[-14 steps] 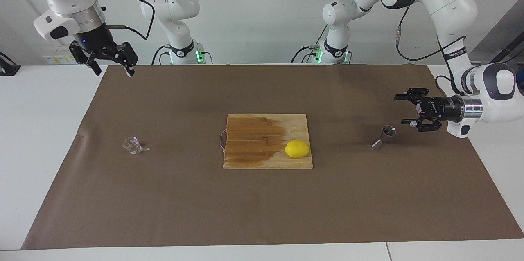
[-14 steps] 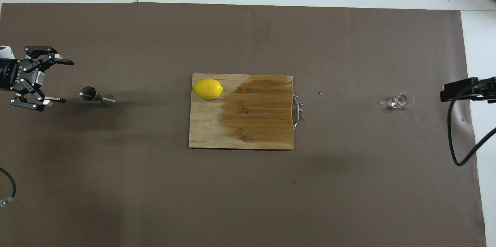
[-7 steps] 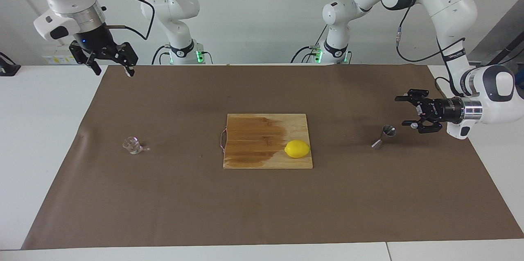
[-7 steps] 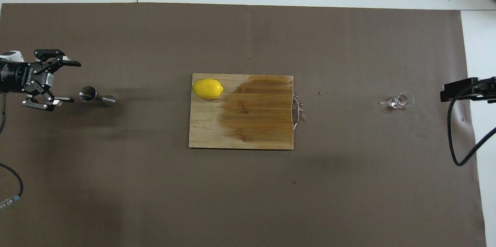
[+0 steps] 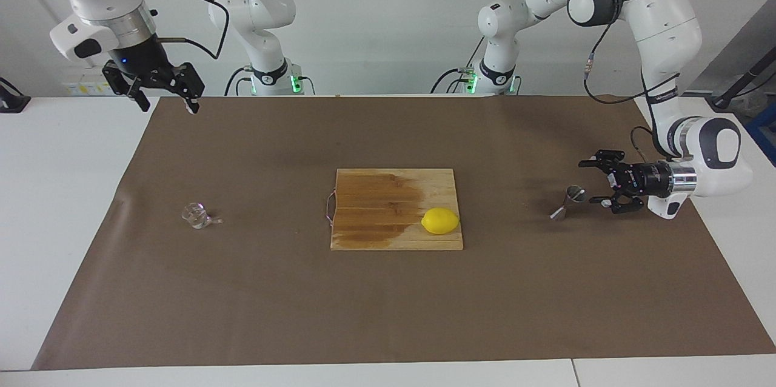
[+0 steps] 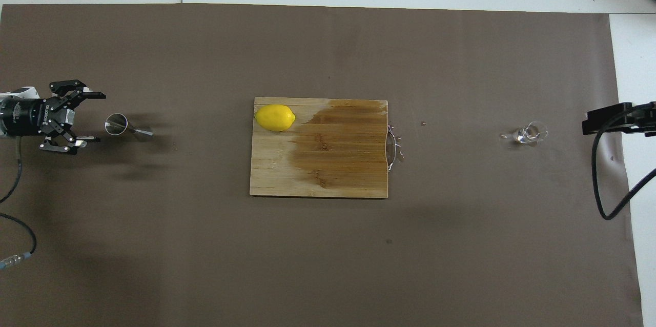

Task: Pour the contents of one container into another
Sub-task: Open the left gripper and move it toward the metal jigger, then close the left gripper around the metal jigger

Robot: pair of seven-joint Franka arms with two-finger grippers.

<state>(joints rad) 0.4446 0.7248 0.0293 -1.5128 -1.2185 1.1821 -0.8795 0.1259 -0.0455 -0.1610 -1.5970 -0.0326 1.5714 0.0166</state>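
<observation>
The tiny clear glass cup (image 5: 195, 215) (image 6: 529, 134) stands on the brown mat toward the right arm's end of the table. The small steel jigger (image 5: 570, 200) (image 6: 123, 127) stands on the mat toward the left arm's end. My left gripper (image 5: 588, 182) (image 6: 97, 117) is low, held level and open. Its fingertips stop just short of the jigger's rim, not touching it. My right gripper (image 5: 163, 93) is open and empty, raised high over the middle of the mat's right-arm end, just beyond the cup.
A wooden cutting board (image 5: 376, 235) (image 6: 333, 173) with a dark wet stain lies at the mat's middle. A yellow lemon (image 5: 440, 221) (image 6: 275, 117) sits on its corner toward the jigger. A black cable (image 6: 605, 183) hangs by the cup's end.
My left gripper has come down and moved in toward the jigger, fingers still open. The right arm, cup, jigger and lemon have not moved.
</observation>
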